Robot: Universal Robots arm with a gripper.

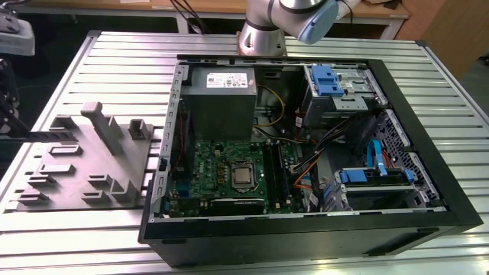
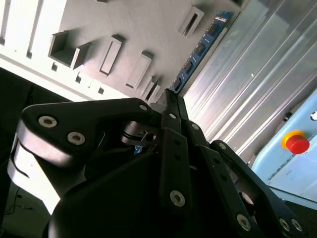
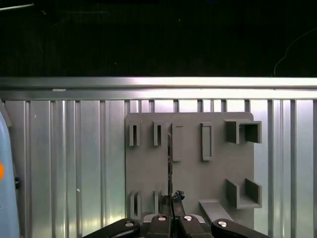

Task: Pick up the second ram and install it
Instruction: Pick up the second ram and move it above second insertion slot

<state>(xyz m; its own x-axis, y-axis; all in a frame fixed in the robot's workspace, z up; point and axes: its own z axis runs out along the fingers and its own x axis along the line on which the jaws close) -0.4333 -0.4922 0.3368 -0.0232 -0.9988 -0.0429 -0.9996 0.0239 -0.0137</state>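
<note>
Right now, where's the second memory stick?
In the second wrist view, the memory stick sticks out from the shut gripper, over the grey tray on the slatted table.

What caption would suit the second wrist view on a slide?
Black robot gripper clamps a thin blue memory stick above a grey slotted holder plate.

End effector (image 3: 171, 210), second ram (image 3: 170, 158) (edge-on) seemingly gripped, grey plate (image 3: 213, 178)
</note>
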